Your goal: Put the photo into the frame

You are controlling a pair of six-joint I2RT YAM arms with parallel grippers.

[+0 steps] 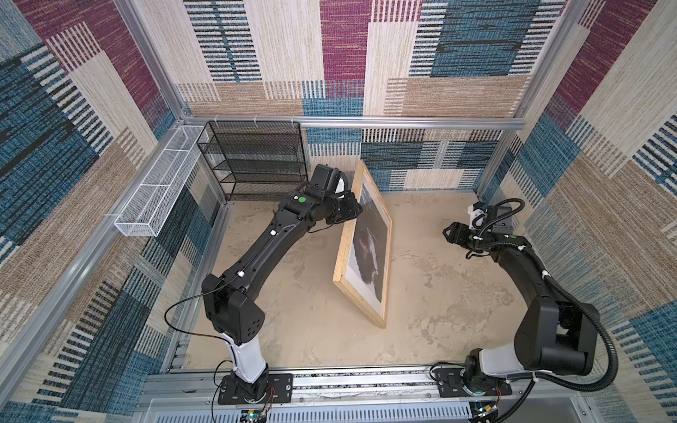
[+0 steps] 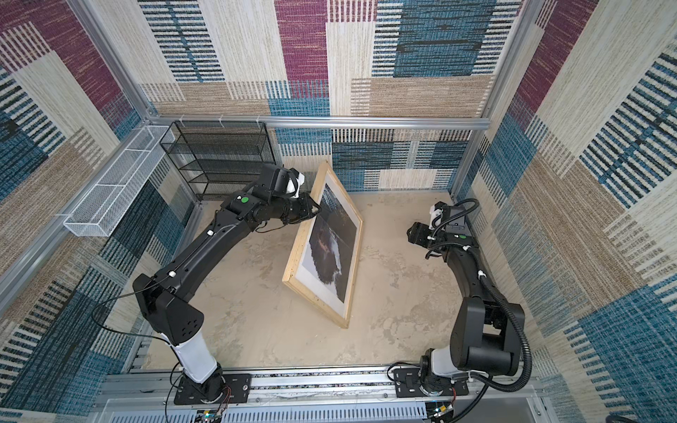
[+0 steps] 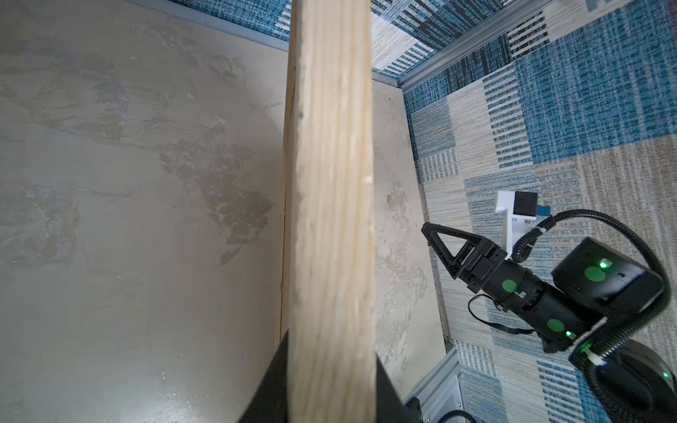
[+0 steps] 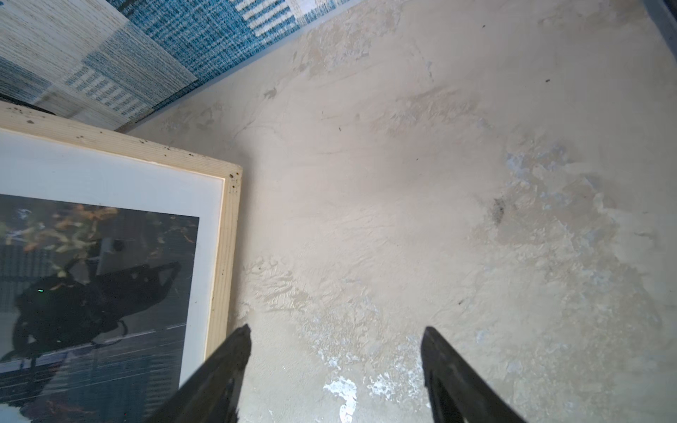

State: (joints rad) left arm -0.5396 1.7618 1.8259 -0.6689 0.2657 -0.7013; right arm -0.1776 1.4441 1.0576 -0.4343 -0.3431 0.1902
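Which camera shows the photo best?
A top view: the whole photo shows, tilted in the frame. The right wrist view catches only one corner, with reflections; the left wrist view sees just the frame's wooden edge.

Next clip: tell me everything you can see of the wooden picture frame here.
The frame is a large rectangle of thin pale wood with visible grain and dark specks near one corner. Its reflective front shows a white mat around the dark photo. It stands tilted on one long edge on the beige table; the left gripper is shut on the raised long edge. Nothing else touches it.
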